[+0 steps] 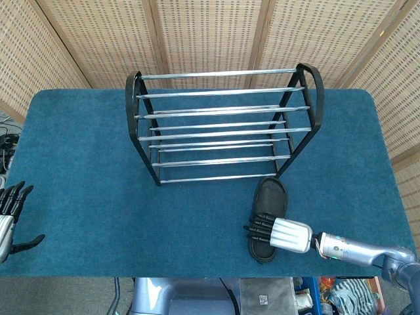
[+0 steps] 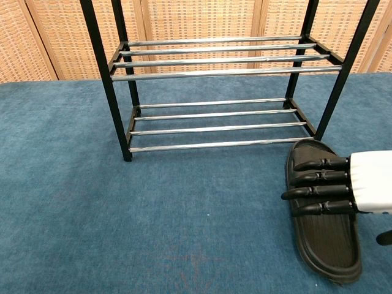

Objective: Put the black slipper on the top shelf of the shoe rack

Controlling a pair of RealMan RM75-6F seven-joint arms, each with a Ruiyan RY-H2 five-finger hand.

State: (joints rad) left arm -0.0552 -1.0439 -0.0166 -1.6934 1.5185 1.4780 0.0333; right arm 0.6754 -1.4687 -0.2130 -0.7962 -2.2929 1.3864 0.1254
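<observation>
The black slipper (image 1: 270, 195) lies on the blue table cover just in front of the shoe rack's right foot, toe toward the rack. My right hand (image 1: 279, 233) reaches in from the right, its dark fingers (image 2: 315, 187) stretched straight across the middle of the slipper (image 2: 324, 242) and its thumb (image 2: 384, 237) off to the slipper's right side. Whether the fingers touch the slipper is unclear. The black-framed shoe rack (image 1: 223, 92) with chrome rails stands empty at the table's centre back. My left hand (image 1: 10, 216) hovers open at the table's left front edge.
Wicker screen panels (image 1: 210, 33) close off the back. The chest view shows only the rack's (image 2: 214, 58) two lower tiers. The blue table cover (image 1: 85, 164) spreads wide to the left of the rack, and its front edge runs close behind the slipper's heel.
</observation>
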